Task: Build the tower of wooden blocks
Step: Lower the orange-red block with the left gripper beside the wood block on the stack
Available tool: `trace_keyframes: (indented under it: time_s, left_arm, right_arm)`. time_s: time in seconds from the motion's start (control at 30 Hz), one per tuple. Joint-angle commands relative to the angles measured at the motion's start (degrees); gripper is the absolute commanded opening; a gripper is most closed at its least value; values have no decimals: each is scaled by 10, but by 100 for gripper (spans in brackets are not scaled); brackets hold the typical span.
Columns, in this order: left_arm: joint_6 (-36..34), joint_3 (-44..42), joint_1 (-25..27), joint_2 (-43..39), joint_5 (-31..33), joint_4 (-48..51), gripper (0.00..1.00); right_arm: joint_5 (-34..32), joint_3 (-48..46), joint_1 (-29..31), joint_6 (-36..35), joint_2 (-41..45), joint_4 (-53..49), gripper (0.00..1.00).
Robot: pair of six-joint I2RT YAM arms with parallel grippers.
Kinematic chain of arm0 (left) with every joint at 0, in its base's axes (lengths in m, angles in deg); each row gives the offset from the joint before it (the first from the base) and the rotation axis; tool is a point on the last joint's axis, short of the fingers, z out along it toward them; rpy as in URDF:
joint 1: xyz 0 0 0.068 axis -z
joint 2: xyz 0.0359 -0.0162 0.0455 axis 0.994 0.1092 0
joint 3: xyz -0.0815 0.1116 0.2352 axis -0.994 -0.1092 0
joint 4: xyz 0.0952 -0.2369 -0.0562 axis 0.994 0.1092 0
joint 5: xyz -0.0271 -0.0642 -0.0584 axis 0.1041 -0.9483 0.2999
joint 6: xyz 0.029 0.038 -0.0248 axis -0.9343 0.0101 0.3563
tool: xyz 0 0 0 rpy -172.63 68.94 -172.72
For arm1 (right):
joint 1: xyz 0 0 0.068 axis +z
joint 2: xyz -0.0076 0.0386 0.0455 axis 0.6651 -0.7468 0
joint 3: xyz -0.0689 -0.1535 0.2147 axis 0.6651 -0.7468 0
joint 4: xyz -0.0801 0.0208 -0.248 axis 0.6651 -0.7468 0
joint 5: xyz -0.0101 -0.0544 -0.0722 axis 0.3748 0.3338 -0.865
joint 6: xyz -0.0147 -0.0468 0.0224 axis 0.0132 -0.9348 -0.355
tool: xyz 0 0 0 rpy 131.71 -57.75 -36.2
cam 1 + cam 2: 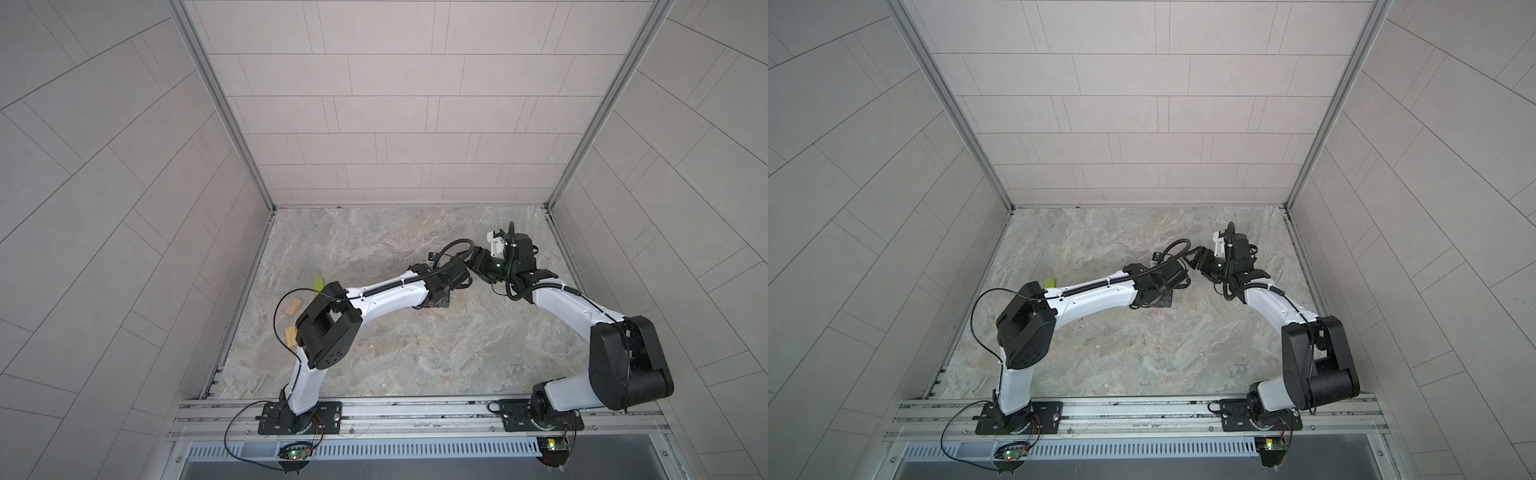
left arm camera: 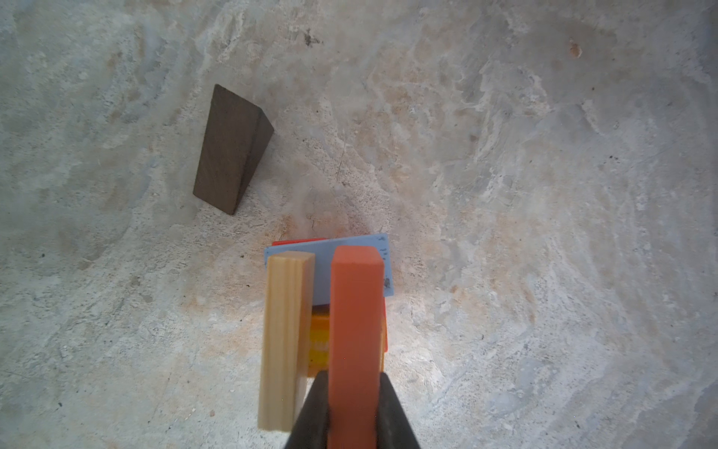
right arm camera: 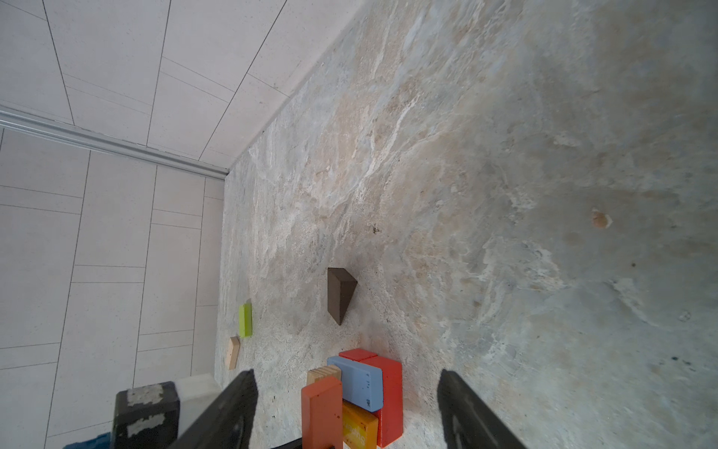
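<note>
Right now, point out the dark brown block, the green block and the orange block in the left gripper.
dark brown block (image 2: 229, 151), left wrist view, broad top face.
green block (image 3: 245, 320), right wrist view, long face.
orange block (image 2: 355, 330), left wrist view, top face ahead of the jaws.

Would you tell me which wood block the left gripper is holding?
The orange block, clamped in the left gripper; the tan block beside it sits free on the tower.

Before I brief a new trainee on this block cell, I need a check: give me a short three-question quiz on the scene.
1. True or false: the left gripper is shut on the orange block.
2. Which block stands alone near the tower: A green, B brown, C yellow?
3. Fill in: the right fingers are ____.

Key: 1 true. 2 B, the brown block. 3 open, holding nothing.
</note>
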Motion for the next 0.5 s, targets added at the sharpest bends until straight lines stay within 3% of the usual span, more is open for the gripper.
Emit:
trace_keyframes:
  time_s: [0.0,0.47]
  left_arm:
    - [3,2,0,8,5,10,4]
    - [12,6,1,22,-4,8,6]
  right_arm:
    - [4,-9,0,11,-5,16,74]
    - [3,-8,0,11,-6,14,74]
